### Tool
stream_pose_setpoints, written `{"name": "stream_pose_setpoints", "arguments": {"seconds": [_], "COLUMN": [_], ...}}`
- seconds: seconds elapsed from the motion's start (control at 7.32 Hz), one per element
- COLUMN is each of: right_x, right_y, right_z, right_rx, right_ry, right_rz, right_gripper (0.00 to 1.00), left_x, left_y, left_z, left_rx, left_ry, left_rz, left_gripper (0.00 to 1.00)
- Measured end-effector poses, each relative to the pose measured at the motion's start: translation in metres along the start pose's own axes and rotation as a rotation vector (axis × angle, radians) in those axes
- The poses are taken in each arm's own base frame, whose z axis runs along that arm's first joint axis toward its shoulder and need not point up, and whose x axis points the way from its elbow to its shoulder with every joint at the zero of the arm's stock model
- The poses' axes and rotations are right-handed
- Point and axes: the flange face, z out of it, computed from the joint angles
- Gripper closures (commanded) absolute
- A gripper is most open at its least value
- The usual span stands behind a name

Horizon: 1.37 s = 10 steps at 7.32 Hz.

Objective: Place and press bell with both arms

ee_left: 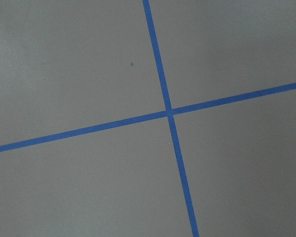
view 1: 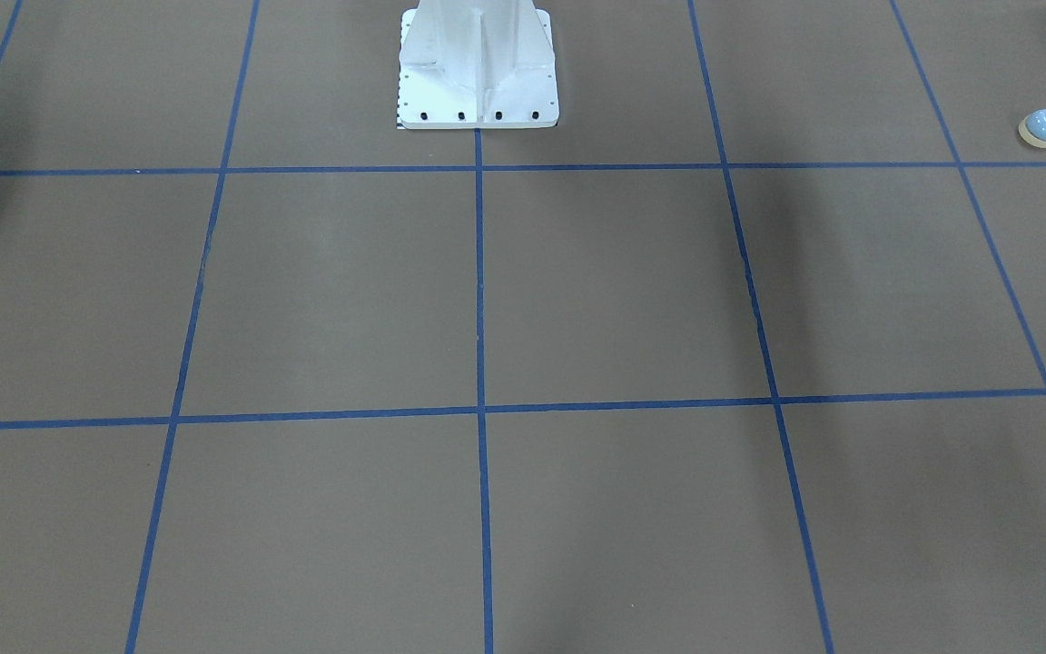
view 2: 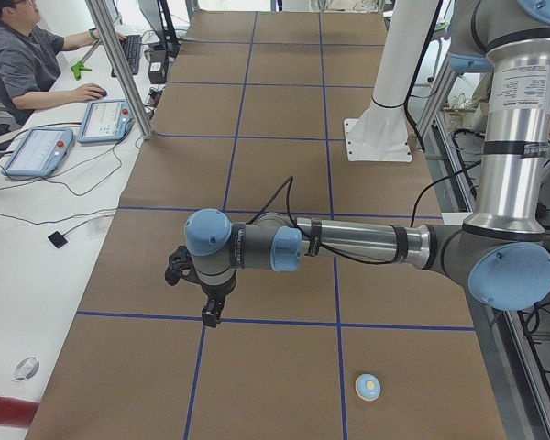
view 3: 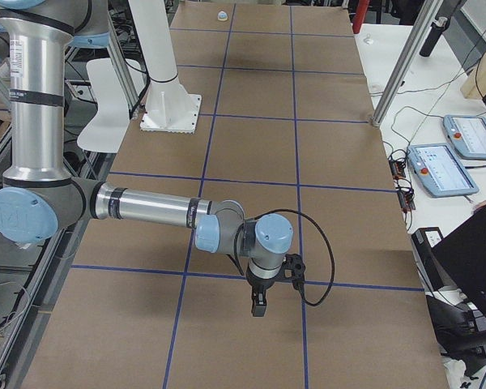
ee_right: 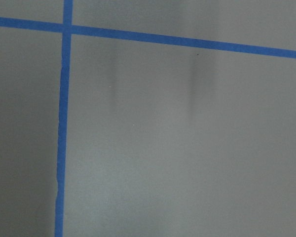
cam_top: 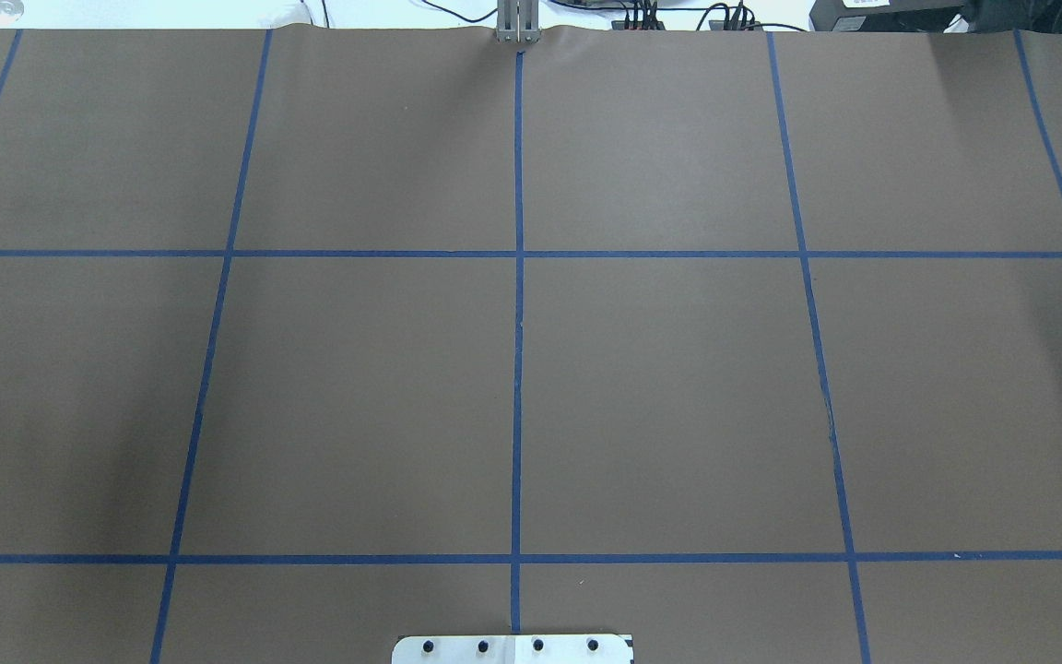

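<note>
Your left arm (view 2: 357, 243) and right arm (view 3: 150, 207) were stretched level over the table (view 2: 257, 119), left gripper (view 2: 209, 313) and right gripper (view 3: 259, 306) pointing down, jaws unreadable from side views; bell (view 1: 1042, 128) sat well apart at table's left end.

Bell (view 1: 1042, 127) light blue and cream; table (view 1: 623, 291) brown, blue-gridded.

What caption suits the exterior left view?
Grey-and-silver left robot arm stretches over a blue-gridded brown table, apart from a small light-blue dome bell.

Brown table (view 1: 632, 291), blue tape grid (view 1: 479, 272); white pedestal base (view 1: 478, 82) on it; bell (view 1: 1042, 127) upright (robot's left end).
</note>
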Motion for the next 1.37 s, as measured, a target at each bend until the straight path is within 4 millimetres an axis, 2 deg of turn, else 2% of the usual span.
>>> {"name": "stream_pose_setpoints", "arguments": {"seconds": [0.41, 0.82, 1.37], "right_x": [-0.002, -0.006, -0.006], "right_y": [-0.002, -0.007, -0.003], "right_z": [-0.003, -0.009, -0.008], "right_rx": [0.006, 0.019, 0.016], "right_ry": [0.001, 0.001, -0.001], "right_rz": [0.000, -0.008, -0.006], "right_gripper": [0.00, 0.00, 0.00], "left_x": [0.006, 0.001, 0.017], "left_y": [-0.001, -0.003, -0.022], "left_z": [-0.007, -0.015, -0.038], "left_rx": [0.011, -0.003, 0.189], "left_ry": [-0.015, -0.177, -0.254], "left_rz": [0.013, 0.039, 0.167], "left_gripper": [0.00, 0.00, 0.00]}}
